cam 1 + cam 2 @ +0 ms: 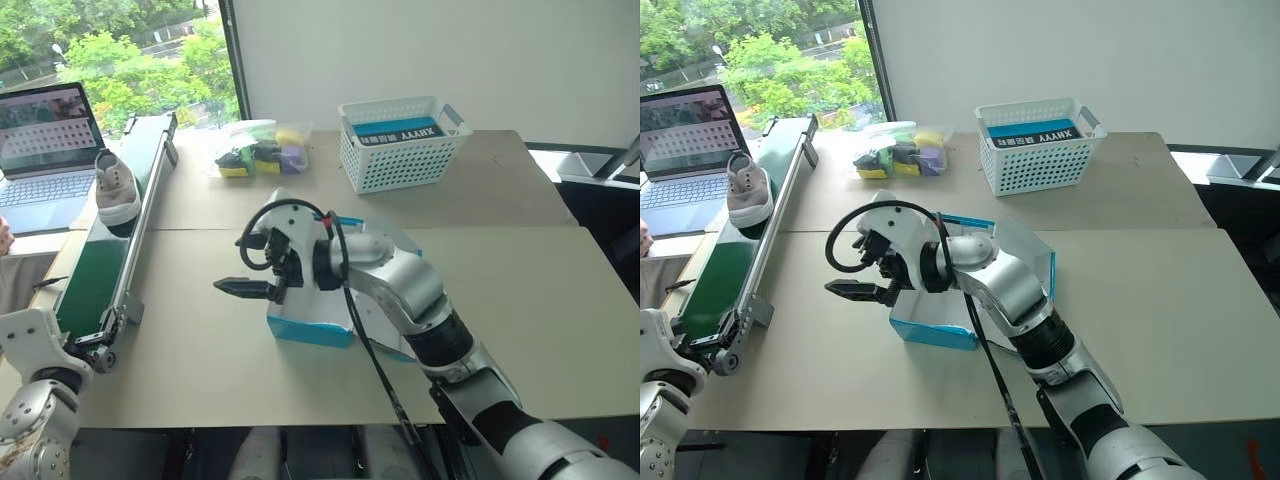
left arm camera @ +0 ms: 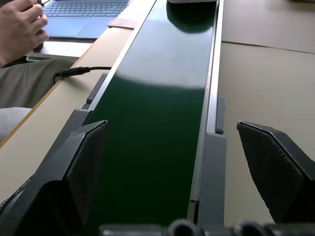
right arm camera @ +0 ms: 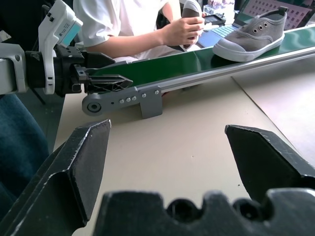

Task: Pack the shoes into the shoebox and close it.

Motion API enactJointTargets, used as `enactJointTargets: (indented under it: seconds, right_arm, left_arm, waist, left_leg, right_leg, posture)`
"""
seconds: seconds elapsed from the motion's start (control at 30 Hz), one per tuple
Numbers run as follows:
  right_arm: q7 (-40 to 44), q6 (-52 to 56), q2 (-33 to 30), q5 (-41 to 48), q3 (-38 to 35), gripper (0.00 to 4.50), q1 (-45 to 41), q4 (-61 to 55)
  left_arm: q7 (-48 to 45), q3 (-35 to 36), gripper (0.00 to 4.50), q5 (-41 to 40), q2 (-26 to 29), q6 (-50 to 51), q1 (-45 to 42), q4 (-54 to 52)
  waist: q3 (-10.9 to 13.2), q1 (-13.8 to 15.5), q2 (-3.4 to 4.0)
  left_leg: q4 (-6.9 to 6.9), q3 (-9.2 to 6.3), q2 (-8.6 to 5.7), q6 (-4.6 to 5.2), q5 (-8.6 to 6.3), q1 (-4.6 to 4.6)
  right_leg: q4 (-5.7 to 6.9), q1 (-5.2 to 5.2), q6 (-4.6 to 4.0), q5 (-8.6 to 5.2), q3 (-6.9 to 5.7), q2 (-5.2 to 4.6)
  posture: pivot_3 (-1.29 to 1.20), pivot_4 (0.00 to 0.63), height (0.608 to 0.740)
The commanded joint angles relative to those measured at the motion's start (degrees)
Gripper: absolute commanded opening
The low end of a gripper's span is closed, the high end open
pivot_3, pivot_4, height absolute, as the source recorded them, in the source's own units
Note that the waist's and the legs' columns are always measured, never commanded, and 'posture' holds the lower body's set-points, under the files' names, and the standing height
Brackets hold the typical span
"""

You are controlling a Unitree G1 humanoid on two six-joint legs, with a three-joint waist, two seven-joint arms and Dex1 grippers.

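Right wrist view gives me the clearest look at the shoe (image 3: 251, 35): a grey-beige slip-on with a white sole, sitting upright on the green conveyor belt (image 3: 162, 66), toe pointing down the belt toward my left end effector (image 3: 106, 81). From the head camera the same shoe (image 1: 116, 188) rests on the far half of the belt, near the laptop (image 1: 45, 150), well apart from both my arms. I can see both shoes of the pair.

My left end effector (image 2: 172, 172) hangs over the near end of the belt with its fingers spread wide and nothing between them. My right end effector (image 1: 245, 287) is also spread and empty, held just beside the blue shoebox (image 1: 310, 330), which lies on the worktop (image 1: 200, 370) under my right forearm; its lid stands open.

I judge the shoe light and soft: canvas upper that will crush under a squeeze, with a firmer rubber sole. Best hold, I think, is across the sides at mid-length, low down, so the fingers bear on the sole's edge rather than on loose fabric. Pinching the heel collar alone would let it swing. A person's hand (image 2: 19, 27) holds the other shoe close to the belt, so I should mind it.
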Motion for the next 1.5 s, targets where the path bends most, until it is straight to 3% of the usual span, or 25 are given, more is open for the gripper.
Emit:
enactJointTargets:
  seconds: [0.03,1.03,1.27,1.4,1.5]
  right_arm:
    - [-0.8,-1.2,0.6,0.1,-2.0,4.45,-0.6,-1.0]
    - [-2.2,-0.6,0.6,0.7,-3.0,4.45,-0.8,-2.1]
    - [-2.6,-0.4,0.7,0.9,-3.9,4.5,-1.3,-2.0]
    - [-2.8,-0.5,0.8,0.8,-4.2,4.5,-1.5,-1.7]
    - [-3.1,-0.4,1.1,0.6,-4.6,4.5,-1.7,-1.3]
  left_arm:
    - [0.1,1.0,4.5,0.7,0.5,-1.1,-0.7,-0.1]
    - [0.2,0.0,4.5,1.5,-0.5,-0.9,-2.6,4.2]
    - [0.0,0.3,2.97,1.0,-0.7,-1.5,-3.2,4.5]
    - [0.1,0.4,2.53,1.0,-0.7,-1.2,-3.6,4.5]
    - [1.1,1.3,2.53,0.7,-1.4,-2.5,-5.0,3.7]
  waist:
    - [0.0,0.0,0.0]
    - [0.0,0.0,-0.01]
    - [0.0,0.4,0.0]
    - [0.0,0.4,0.01]
    - [0.0,0.5,0.01]
  left_leg:
    - [0.0,0.0,0.0,0.0,0.0,0.0]
    - [-0.01,0.0,0.01,-0.02,-0.01,-0.01]
    - [-0.01,0.0,0.0,-0.01,-0.01,0.05]
    - [-0.01,0.0,0.0,-0.02,-0.01,0.09]
    - [-0.01,0.0,0.0,-0.02,-0.01,0.08]
  right_leg:
    - [0.0,0.0,0.0,0.0,0.0,0.0]
    - [-0.01,-0.01,0.0,0.0,0.0,0.0]
    - [0.01,0.02,0.0,-0.01,-0.01,-0.01]
    - [0.02,0.04,0.01,-0.01,-0.01,0.0]
    - [0.03,0.04,0.01,-0.01,-0.01,0.0]
  posture:
    - [0.0,0.15,0.731]
    - [0.0,0.15,0.731]
    - [0.0,0.15,0.731]
    - [0.0,0.15,0.731]
    - [0.0,0.15,0.731]
